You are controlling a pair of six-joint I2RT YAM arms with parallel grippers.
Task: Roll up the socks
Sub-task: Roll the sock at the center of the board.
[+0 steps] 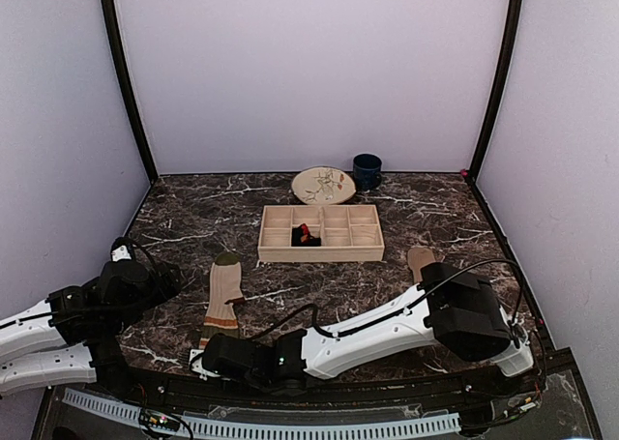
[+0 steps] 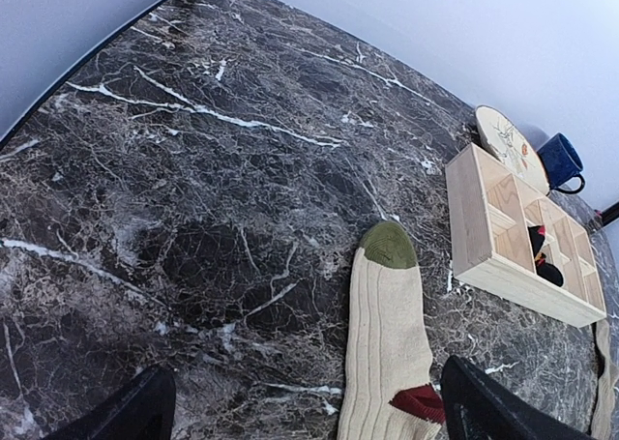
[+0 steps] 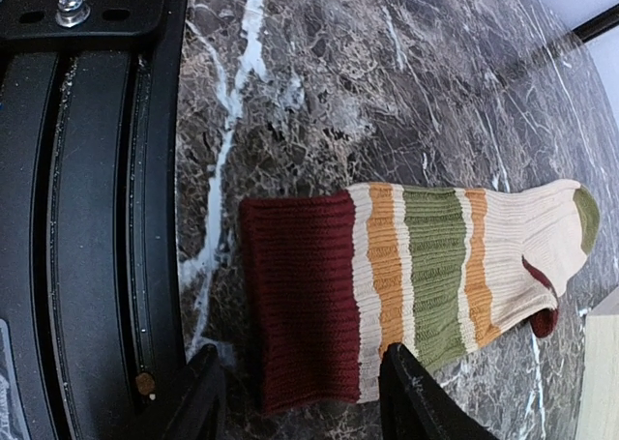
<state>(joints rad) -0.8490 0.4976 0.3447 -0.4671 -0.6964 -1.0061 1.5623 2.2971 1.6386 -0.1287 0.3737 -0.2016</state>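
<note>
At far left, the left fingers hang spread to their widest above the dark marble counter and hold nothing. Bare marble runs from them to the left wall edge and to the far wall. The striped sock lies flat with its length running near to far. Its olive toe points far and its maroon cuff lies just beside the black rail at the near edge. The right arm reaches leftward along that rail. The right fingers stand part-way apart, one on each side of the cuff's corner, with a gap showing beside the fabric and no pinch visible. Open counter separates the sock from the wooden organizer at centre. One of its compartments holds the black-and-red sock. Beyond it, near the far wall, sit a plate and a blue mug. Right of the organizer lies the tan sock, its near end hidden under the right arm.
</note>
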